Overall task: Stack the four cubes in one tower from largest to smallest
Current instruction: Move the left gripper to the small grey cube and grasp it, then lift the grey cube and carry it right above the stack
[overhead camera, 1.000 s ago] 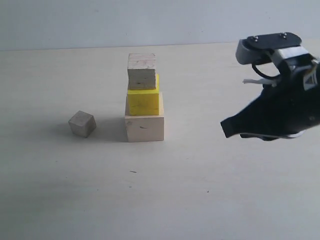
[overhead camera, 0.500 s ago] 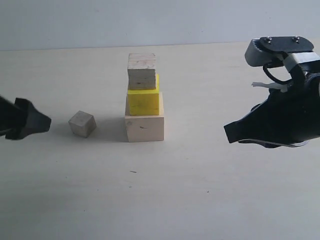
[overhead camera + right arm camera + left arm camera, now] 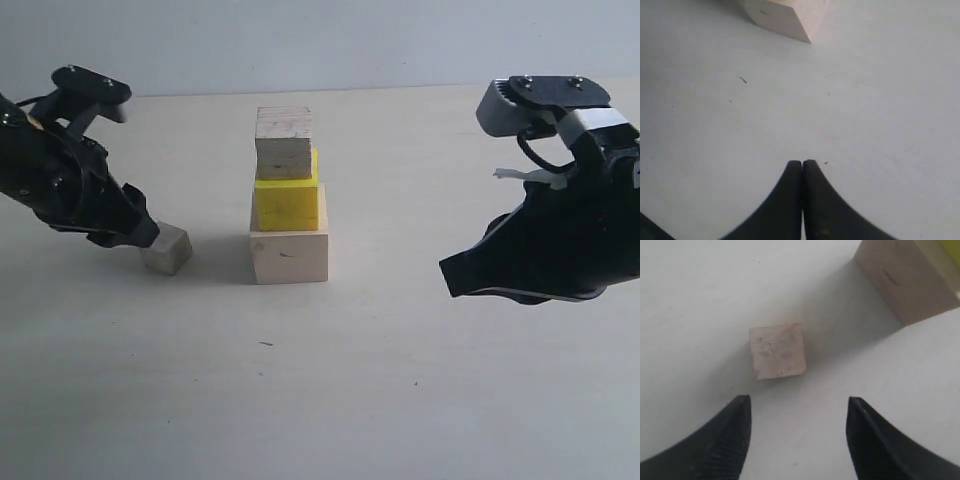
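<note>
Black left pincer point(image 3: 797, 401) — agape, nose-down — beside small cube point(image 3: 777, 350)

A pale tabletop point(image 3: 400, 400) meets a plain grey wall point(image 3: 300, 40).

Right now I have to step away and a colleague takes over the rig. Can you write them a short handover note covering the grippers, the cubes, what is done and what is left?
Left gripper: open and empty. The smallest wood cube lies just ahead of its fingertips, not yet between them.
Right gripper: shut and empty, parked to the right of the cubes.
Done: the large pale wood cube sits on the table, with the yellow cube on it and the small wood cube on top.
Left: grasp the smallest wood cube, which is on the table to the left, and set it on top.
</note>
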